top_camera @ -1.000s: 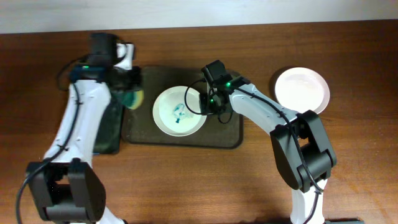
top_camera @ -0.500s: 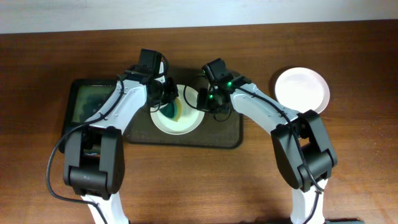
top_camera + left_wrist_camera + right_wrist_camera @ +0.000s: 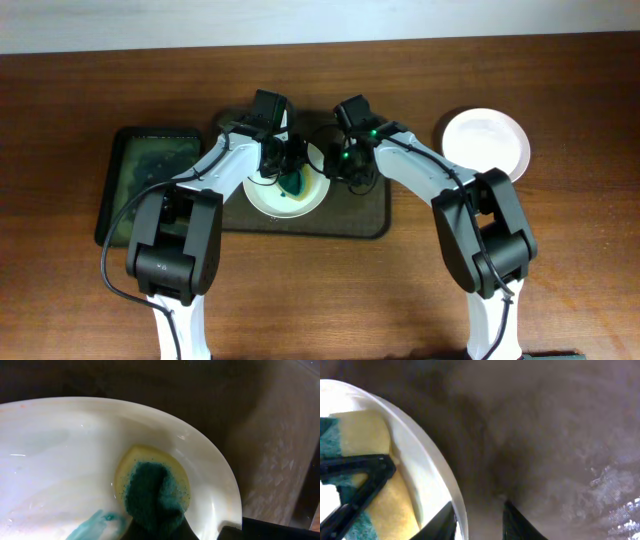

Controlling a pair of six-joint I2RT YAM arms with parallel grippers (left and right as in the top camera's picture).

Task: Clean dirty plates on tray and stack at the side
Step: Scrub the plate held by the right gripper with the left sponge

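The sponge [image 3: 292, 183] is pinched in the closed left gripper [image 3: 287, 172], its long axis pointed down into the dirty plate [image 3: 262, 200] on the tray [image 3: 370, 215]. Only the right wrist view shows the right gripper [image 3: 477, 522] slightly parted astride the plate's right rim. A teal smear [image 3: 90, 525] is seen from the left wrist.

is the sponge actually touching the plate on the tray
Touching. The left wrist view shows the sponge pressed flat against the inner surface of the plate, with no gap visible around its edge.
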